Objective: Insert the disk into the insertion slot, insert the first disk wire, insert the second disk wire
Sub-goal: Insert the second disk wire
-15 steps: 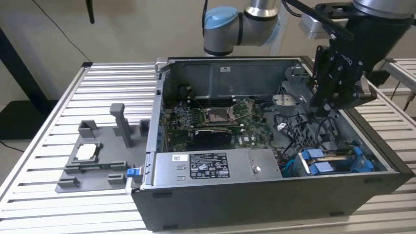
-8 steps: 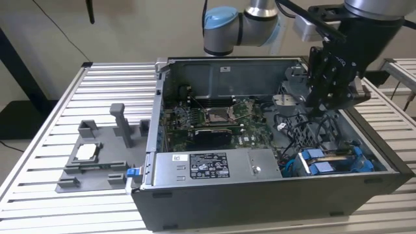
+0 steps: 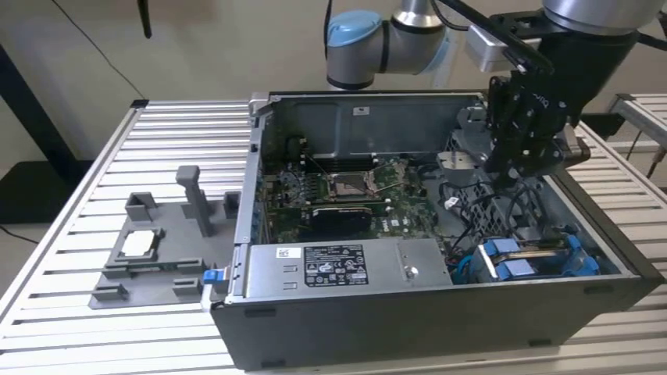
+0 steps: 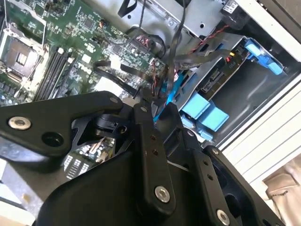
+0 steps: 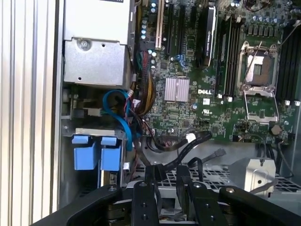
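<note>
Nearest in the exterior view is the front wall of the open computer case (image 3: 417, 328), with the grey power supply box (image 3: 333, 266) just behind it. Beside that box, toward the exterior view's right, the disk (image 3: 508, 262) sits in the insertion slot (image 5: 92, 131), its blue tabs showing. Farther back, the gripper (image 3: 513, 178) hangs inside the case over black cables (image 3: 469, 201), beside the motherboard (image 3: 344, 195). It grips nothing.
</note>
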You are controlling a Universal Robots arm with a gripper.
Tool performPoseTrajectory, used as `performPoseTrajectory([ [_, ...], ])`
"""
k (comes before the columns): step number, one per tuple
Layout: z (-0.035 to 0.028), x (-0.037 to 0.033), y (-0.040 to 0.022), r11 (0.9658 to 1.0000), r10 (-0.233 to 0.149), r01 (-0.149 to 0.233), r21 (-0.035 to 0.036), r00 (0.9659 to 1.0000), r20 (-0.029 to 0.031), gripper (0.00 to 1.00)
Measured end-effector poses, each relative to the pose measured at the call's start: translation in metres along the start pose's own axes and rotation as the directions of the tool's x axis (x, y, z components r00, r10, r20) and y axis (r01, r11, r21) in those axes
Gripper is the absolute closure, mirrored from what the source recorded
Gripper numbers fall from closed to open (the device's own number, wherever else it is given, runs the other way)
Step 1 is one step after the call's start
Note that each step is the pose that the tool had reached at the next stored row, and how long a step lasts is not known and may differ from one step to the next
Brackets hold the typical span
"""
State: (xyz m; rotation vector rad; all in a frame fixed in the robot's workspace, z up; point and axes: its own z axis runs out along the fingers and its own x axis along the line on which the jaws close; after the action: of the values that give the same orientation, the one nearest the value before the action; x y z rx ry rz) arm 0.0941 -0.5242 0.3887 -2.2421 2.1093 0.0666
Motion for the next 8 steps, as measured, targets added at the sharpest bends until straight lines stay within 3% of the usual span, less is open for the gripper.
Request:
performPoseTrajectory([
  [5,0.0025,-0.0004,0.0071,0.9998,-0.009,0.009,0.0190,1.0000,-0.0028,0.67],
  [8,0.0039,-0.0007,0.0129,0.9995,-0.012,0.012,0.0284,0.9999,-0.0083,0.67],
])
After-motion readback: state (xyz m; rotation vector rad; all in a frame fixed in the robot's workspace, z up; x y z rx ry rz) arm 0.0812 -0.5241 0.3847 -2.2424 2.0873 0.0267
